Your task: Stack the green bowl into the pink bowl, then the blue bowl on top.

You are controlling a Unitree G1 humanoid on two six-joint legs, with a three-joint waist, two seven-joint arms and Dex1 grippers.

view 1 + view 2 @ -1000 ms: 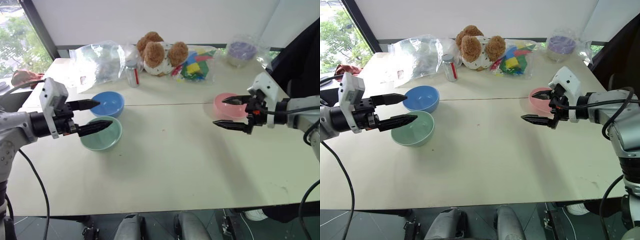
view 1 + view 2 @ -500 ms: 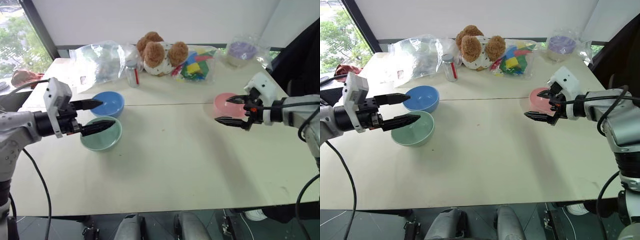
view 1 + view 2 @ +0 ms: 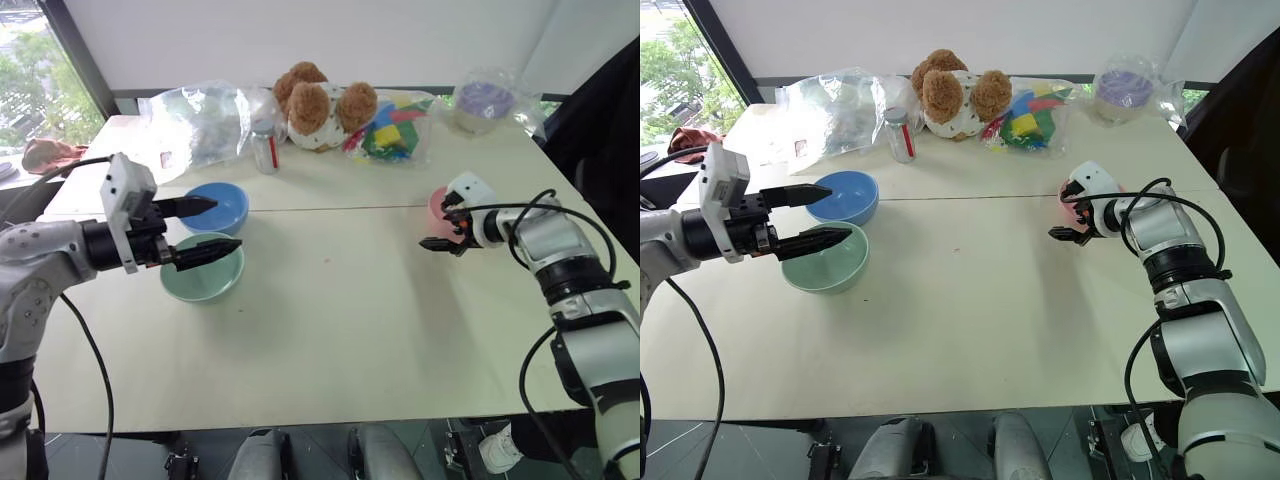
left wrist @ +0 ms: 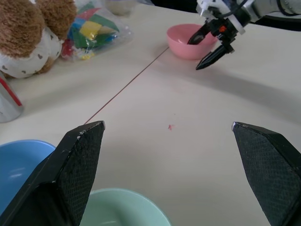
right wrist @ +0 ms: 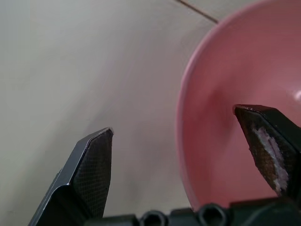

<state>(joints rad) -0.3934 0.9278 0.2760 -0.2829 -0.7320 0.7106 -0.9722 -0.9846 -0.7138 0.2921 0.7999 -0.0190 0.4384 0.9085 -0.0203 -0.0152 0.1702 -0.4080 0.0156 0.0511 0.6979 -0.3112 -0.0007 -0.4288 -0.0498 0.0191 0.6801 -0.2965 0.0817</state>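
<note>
A: What changed around the pink bowl (image 3: 443, 212)?

B: Right tool (image 5: 188, 157) dropped in, spread, straddling its near rim. Left tool (image 3: 205, 230) hung spread over the green bowl (image 3: 203, 272), blue bowl (image 3: 222, 205) just behind. Nothing stacked yet.

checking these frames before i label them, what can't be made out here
- Pink bowl: in the head views the right end effector covers most of it; in the right wrist view the edge cuts it off.
- Green bowl: cut off by the bottom edge in the left wrist view.
- Bagged purple item: the crinkled plastic blurs what it is.
- Clear bag: contents unreadable.
</note>
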